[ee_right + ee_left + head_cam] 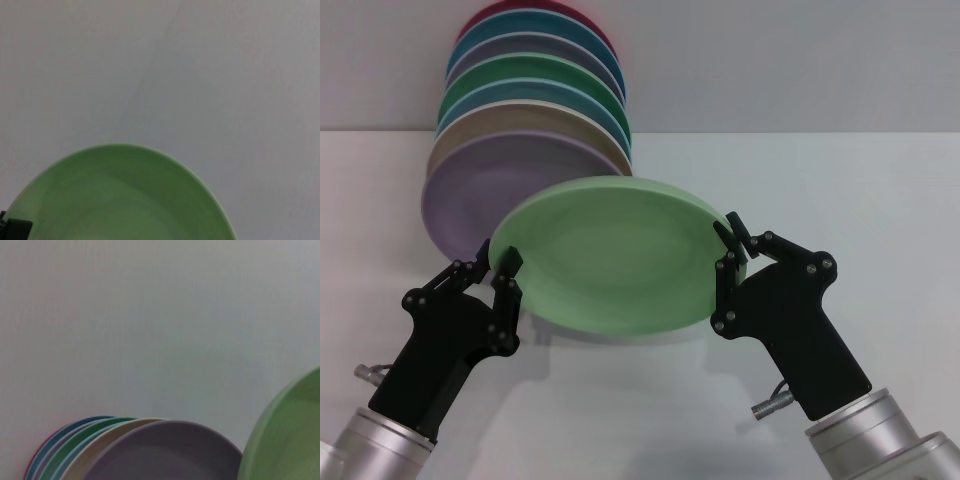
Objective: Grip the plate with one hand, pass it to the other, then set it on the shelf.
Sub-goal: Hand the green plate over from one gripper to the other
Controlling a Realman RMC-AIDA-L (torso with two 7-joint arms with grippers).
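Note:
The pale mint-green plate (610, 260) hangs tilted above the white table, between my two grippers. My right gripper (732, 235) is shut on its right rim. At the opposite rim, my left gripper (495, 263) has one finger over the plate's edge and one outside it, with a visible gap between them. Part of the plate (290, 440) fills a corner of the left wrist view, and the plate (125, 200) takes up the lower half of the right wrist view. The shelf is hidden behind the row of plates.
A row of several coloured plates (520, 120) stands on edge at the back left, with a lilac plate (460, 190) at its front, close behind the held plate. The same row of plates (150, 450) appears in the left wrist view. White table (840, 200) spreads to the right.

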